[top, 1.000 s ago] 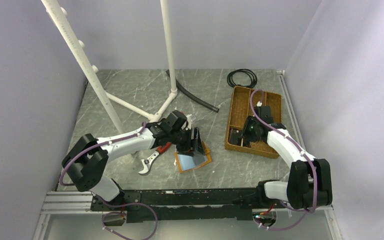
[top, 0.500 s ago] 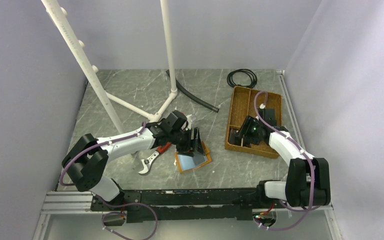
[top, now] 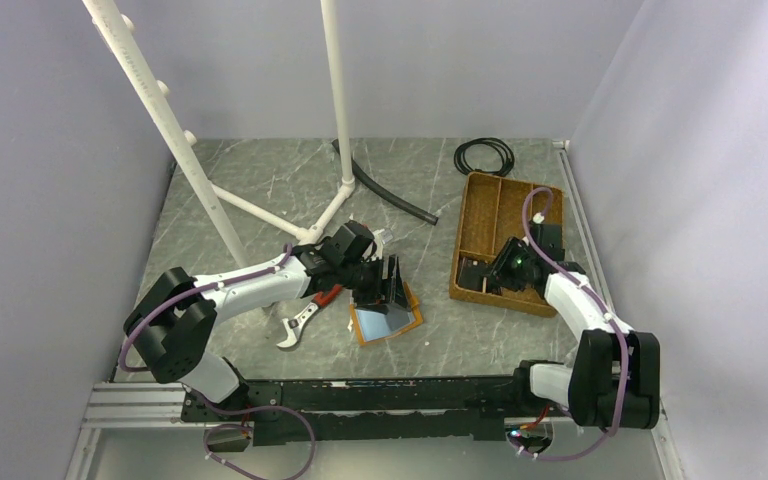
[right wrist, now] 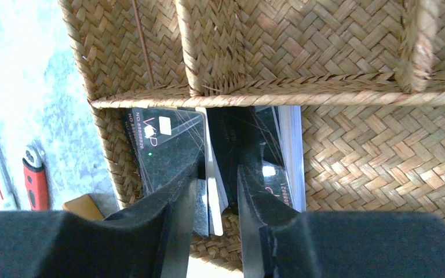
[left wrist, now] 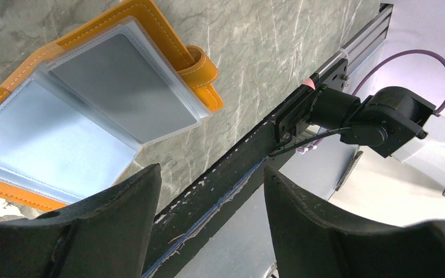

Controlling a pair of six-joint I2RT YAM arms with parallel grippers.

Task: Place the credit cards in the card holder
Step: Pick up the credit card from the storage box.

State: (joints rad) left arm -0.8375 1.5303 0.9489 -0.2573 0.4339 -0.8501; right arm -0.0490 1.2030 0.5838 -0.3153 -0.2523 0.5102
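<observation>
Dark credit cards in near compartment of woven brown tray; orange leather card holder laid open mid-table.
Right gripper jaws are narrowly parted astride card edges; left gripper jaws are spread wide above holder.

Quick tally: one orange wallet, one woven tray, one red-handled wrench, one cable coil, one black hose. Cards: at least three, the stack hides the rest.
</observation>
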